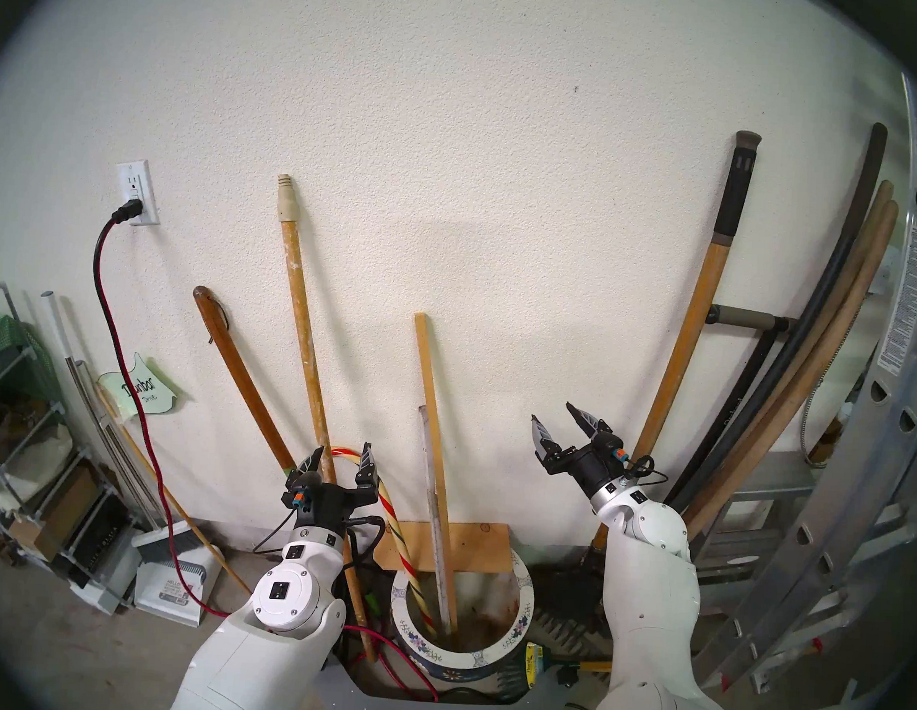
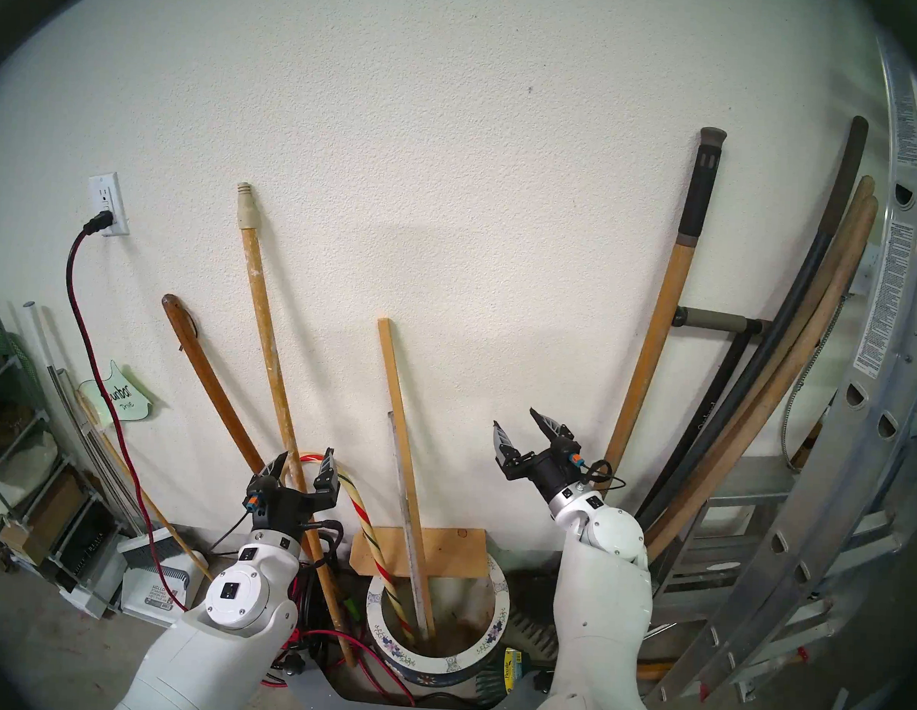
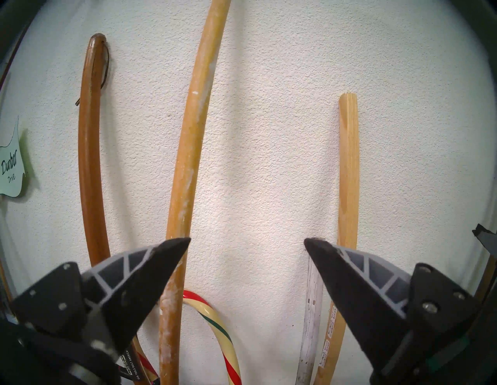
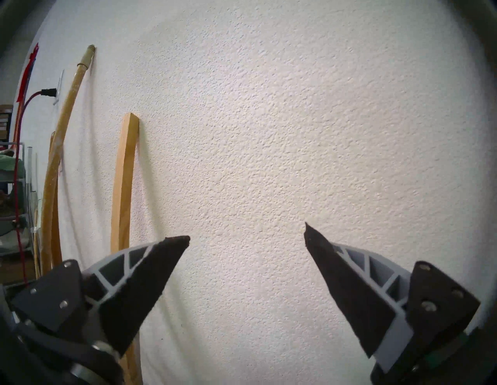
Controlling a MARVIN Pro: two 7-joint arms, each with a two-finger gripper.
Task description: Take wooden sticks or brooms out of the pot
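The pot, dark blue with a flowered white rim, stands on the floor against the wall. A thin pale-wood stick stands in it and leans on the wall. The thick orange-brown shaft with a black sleeve leans outside the pot, behind my right arm. My left gripper is open, left of the pot. My right gripper is open and faces bare wall.
A striped cane and a grey slat also stand in the pot. A paint-spattered pole runs behind my left gripper, beside a dark brown pole. A ladder and handles crowd the right; a shelf and a red cable are on the left.
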